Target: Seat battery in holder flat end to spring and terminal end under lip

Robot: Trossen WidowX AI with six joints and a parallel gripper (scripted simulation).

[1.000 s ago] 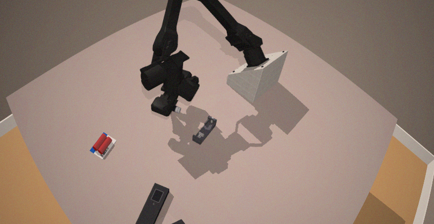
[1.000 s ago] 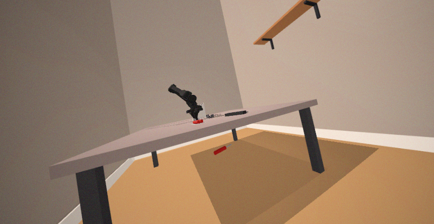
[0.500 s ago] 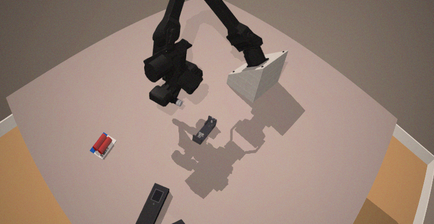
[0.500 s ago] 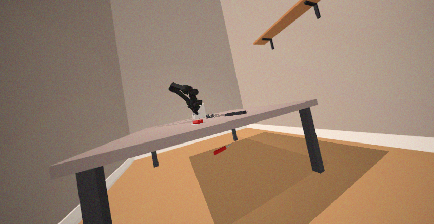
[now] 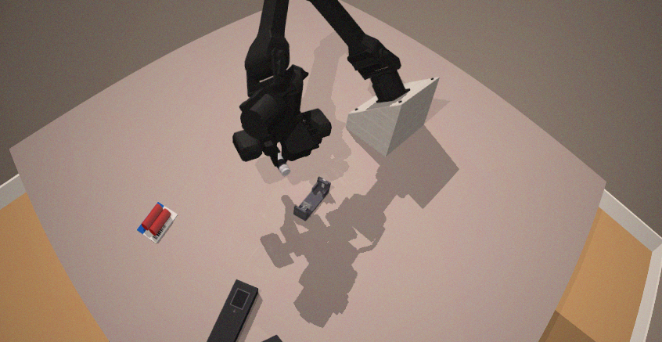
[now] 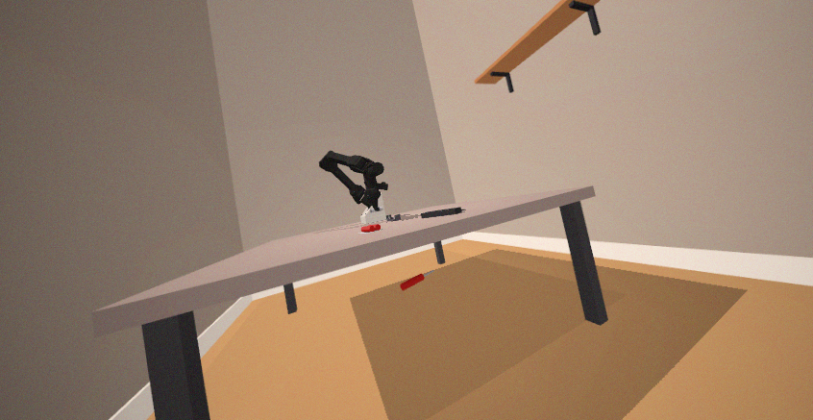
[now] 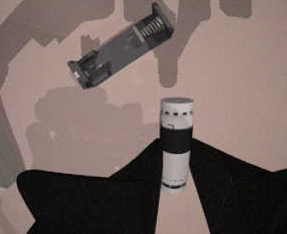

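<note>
The white battery with a black band [image 5: 283, 169] [image 7: 177, 164] is pinched between the fingertips of my gripper [image 5: 278, 158] [image 7: 174, 144], which is shut on it above the table. Its flat grey end faces away from the fingers, at the top in the wrist view; its other end points back between them and shows no clear detail. The dark holder [image 5: 313, 199] [image 7: 122, 50] lies on the table, apart from the battery, set diagonally at upper left in the wrist view. Its coiled spring [image 7: 151, 30] is at the upper right end; the clipped end is lower left. The exterior view hides the battery.
A card with two red cylinders [image 5: 160, 221] [image 6: 370, 228] lies left of the holder in the top view. A long black device [image 5: 233, 315] [image 6: 441, 212] lies at the bottom. My arm's pale wedge base [image 5: 393, 124] stands at upper right. A red-handled tool [image 6: 411, 282] is on the floor.
</note>
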